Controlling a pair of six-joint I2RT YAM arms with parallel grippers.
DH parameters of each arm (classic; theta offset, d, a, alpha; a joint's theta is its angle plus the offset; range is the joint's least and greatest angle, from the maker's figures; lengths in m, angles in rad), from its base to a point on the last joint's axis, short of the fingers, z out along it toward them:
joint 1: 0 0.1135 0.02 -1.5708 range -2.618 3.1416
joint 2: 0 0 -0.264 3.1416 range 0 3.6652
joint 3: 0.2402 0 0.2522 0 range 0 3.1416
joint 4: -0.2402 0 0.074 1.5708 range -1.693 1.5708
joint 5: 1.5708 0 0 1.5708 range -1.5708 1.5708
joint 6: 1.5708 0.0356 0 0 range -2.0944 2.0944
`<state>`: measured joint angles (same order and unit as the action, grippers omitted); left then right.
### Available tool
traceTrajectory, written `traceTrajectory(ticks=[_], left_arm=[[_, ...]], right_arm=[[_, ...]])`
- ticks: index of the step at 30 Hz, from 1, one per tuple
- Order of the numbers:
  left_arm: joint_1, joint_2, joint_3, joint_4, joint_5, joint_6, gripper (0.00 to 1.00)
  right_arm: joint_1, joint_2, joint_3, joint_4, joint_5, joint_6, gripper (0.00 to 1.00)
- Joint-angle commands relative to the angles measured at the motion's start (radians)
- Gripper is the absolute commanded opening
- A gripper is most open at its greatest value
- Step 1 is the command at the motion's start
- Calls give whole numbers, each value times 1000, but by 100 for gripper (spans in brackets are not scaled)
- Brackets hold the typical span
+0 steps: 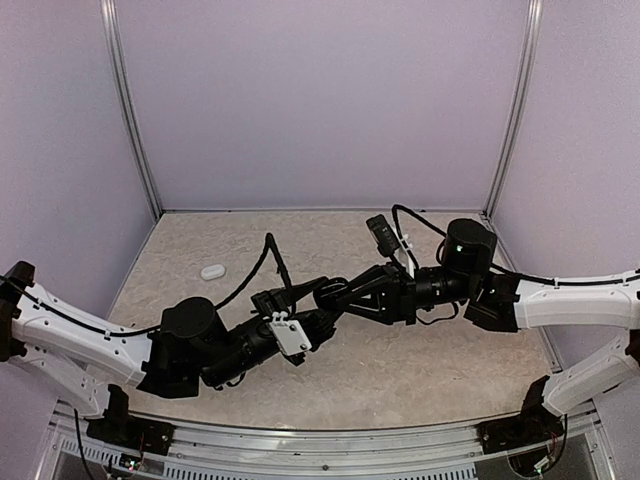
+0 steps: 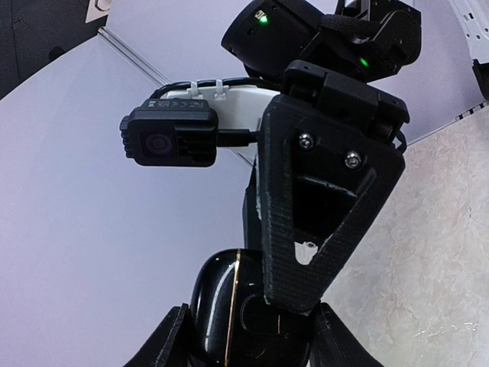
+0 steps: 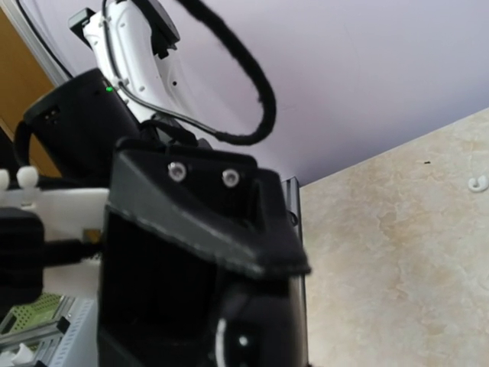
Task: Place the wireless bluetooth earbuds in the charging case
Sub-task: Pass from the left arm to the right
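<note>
The charging case (image 2: 218,306) is glossy black with a thin gold seam. It sits between the fingers (image 2: 170,345) of my left gripper (image 2: 248,348), which is shut on its sides. My right gripper (image 2: 296,300) comes in from the opposite side. Its fingertips are closing on the part of the case right of the seam. In the top view the left gripper (image 1: 312,308) and right gripper (image 1: 330,296) meet tip to tip above the table's middle. The right wrist view is blurred and shows the case (image 3: 252,336) under the left finger (image 3: 191,229). One small white case (image 3: 477,183) lies on the table. No black earbud shows.
A closed white oval case (image 1: 212,271) lies on the beige table (image 1: 420,370) at the left, behind the left arm. Lilac walls enclose the back and both sides. A black cable (image 1: 275,260) loops up from the left arm.
</note>
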<state>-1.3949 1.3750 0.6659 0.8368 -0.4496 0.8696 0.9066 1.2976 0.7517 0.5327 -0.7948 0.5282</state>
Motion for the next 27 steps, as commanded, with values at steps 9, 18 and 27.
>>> traceTrajectory(ticks=[9, 18, 27], left_arm=[[14, 9, 8, 59, -1, 6, 33], [14, -17, -18, 41, -15, -52, 99], [64, -111, 19, -121, -23, -396, 99]], right_arm=[[-6, 14, -17, 76, -17, 35, 22], [-43, -27, -18, 30, 13, -9, 16], [-116, -104, 14, -148, 75, -233, 15]])
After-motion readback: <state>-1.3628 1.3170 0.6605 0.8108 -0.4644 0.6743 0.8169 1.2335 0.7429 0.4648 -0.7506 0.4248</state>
